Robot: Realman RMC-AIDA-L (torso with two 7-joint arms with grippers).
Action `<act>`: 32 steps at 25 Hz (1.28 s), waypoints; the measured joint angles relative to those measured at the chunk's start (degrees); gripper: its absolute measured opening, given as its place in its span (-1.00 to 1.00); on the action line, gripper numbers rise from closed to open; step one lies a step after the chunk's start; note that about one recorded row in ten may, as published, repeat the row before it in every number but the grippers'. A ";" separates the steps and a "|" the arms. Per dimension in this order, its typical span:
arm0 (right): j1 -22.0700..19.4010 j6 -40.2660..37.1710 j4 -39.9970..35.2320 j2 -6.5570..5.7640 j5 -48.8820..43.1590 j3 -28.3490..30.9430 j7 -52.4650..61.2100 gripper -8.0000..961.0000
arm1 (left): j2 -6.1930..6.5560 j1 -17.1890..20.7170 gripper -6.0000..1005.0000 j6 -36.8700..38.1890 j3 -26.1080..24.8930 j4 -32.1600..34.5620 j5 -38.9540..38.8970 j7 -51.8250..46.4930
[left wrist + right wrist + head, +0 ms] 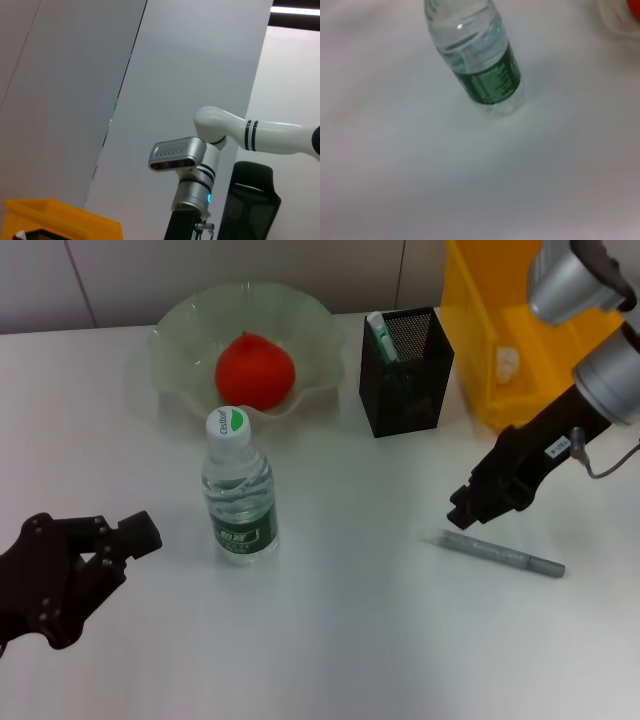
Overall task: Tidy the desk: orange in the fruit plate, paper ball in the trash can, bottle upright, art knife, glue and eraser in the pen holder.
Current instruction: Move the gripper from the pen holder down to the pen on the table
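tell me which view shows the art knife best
The head view: the art knife lies flat on the table, whole, just below the right gripper. Neither wrist view shows it.

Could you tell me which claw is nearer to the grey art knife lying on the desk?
The right claw is nearer, just above the art knife's near tip. The left claw sits at the near left, to the left of the upright bottle.

The right gripper (462,512) reaches down low toward the table, while the left gripper (125,540) is held high at the near left.
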 joint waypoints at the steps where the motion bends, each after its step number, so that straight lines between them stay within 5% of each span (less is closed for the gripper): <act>1: 0.06 0.28 0.21 0.14 0.00 -0.81 0.20 -0.45 | 0.00 -0.02 -0.92 -0.03 0.01 0.00 0.16 0.04; 8: 0.85 2.81 0.40 1.21 -2.94 -5.90 4.63 -0.46 | -0.15 -0.28 -0.92 -0.73 0.08 -0.06 2.06 0.29; 13: 2.55 3.29 0.48 3.10 -7.97 -7.35 7.53 -0.44 | -0.43 -0.67 -0.92 -1.21 0.13 0.17 3.69 0.33; 32: 4.08 7.28 0.25 5.12 -11.63 -7.71 9.90 -0.30 | -0.46 -1.49 -0.91 -2.42 0.13 0.20 6.33 1.64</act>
